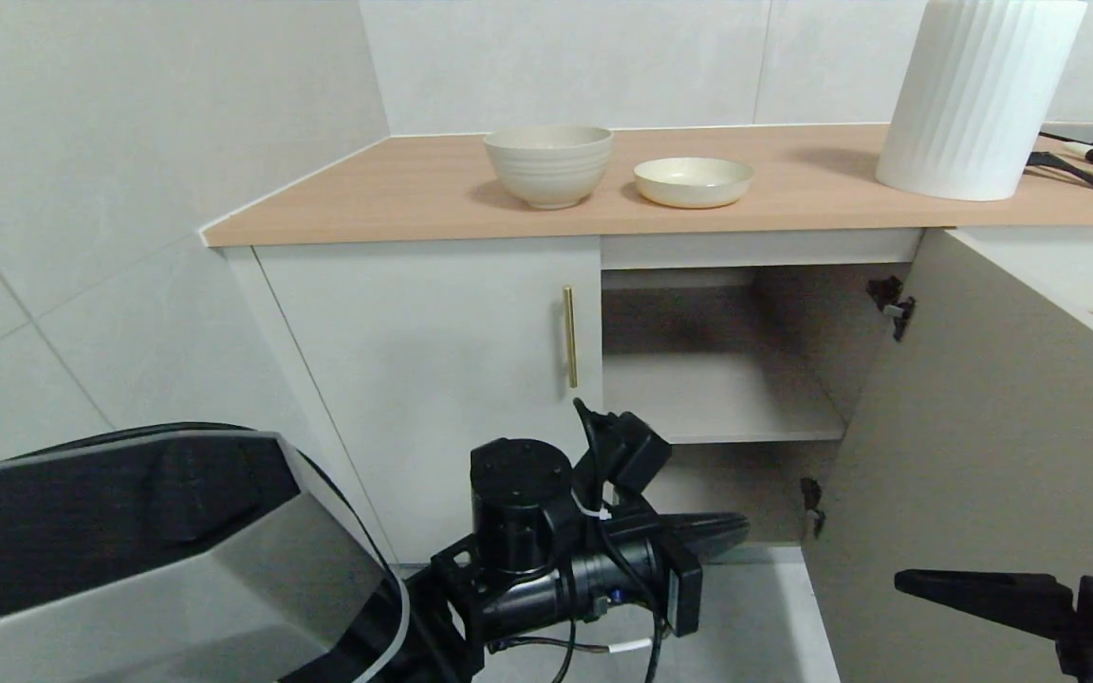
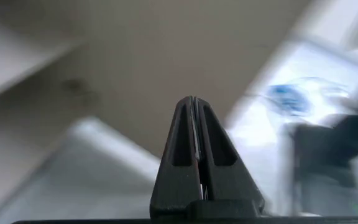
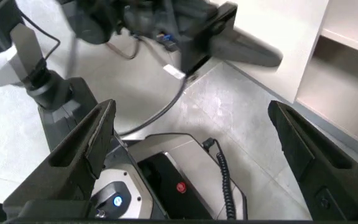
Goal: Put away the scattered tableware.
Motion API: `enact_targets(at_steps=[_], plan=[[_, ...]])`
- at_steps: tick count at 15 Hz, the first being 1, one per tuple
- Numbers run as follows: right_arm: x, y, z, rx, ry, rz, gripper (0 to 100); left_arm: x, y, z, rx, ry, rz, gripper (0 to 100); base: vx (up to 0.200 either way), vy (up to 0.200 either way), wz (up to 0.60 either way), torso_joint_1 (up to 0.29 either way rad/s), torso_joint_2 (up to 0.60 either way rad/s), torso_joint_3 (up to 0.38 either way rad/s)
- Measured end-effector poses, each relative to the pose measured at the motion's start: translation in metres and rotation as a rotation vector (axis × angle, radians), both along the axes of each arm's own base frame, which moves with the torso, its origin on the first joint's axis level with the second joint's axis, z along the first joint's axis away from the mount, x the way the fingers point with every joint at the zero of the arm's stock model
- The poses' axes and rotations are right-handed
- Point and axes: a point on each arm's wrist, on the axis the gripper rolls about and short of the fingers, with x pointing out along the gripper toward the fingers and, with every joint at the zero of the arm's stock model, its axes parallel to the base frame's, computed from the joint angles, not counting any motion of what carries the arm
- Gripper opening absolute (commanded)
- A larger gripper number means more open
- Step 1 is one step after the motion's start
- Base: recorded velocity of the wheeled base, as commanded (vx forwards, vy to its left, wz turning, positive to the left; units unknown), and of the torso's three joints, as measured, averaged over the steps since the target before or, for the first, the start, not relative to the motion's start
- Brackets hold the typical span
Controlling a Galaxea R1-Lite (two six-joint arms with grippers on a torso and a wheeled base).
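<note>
**Mia:** Nearest to us is the left gripper (image 1: 734, 525), low down in front of the cupboard. Its two fingers are pressed together and hold nothing.

**Tom:** And the right gripper (image 3: 191, 118)?

**Mia:** Low too, by the open door (image 1: 983, 455). Its fingers are spread wide, with nothing between them.

**Tom:** Where's the tableware?

**Mia:** Up on the counter (image 1: 395, 204). In the head view the deep bowl (image 1: 549, 163) is at eleven o'clock from the left gripper. The small dish (image 1: 694, 180) is at twelve o'clock, straight above it. They sit just beside each other, not touching.

**Tom:** Which arm should go?

**Mia:** The left one looks nearer, I think. It would have to lift high and open up first. Both things are round, so any side works for grabbing. The shelf (image 1: 717, 398) is at six o'clock from the dish.
</note>
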Motion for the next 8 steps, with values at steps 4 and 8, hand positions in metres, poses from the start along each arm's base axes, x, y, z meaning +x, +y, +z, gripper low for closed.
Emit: enact_targets(at_steps=[4, 8], plan=[[0.005, -0.002, 0.001, -0.001, 0.001, -0.037, 100, 0.017, 0.014, 0.003, 0.051, -0.076, 0.166, 0, 0.000, 0.000, 0.00, 0.000, 0.00, 0.000], [0.013, -0.004, 0.004, -0.004, -0.005, -0.109, 100, 0.014, 0.045, 0.033, 0.133, -0.029, 0.270, 0, 0.000, 0.000, 0.00, 0.000, 0.00, 0.000]])
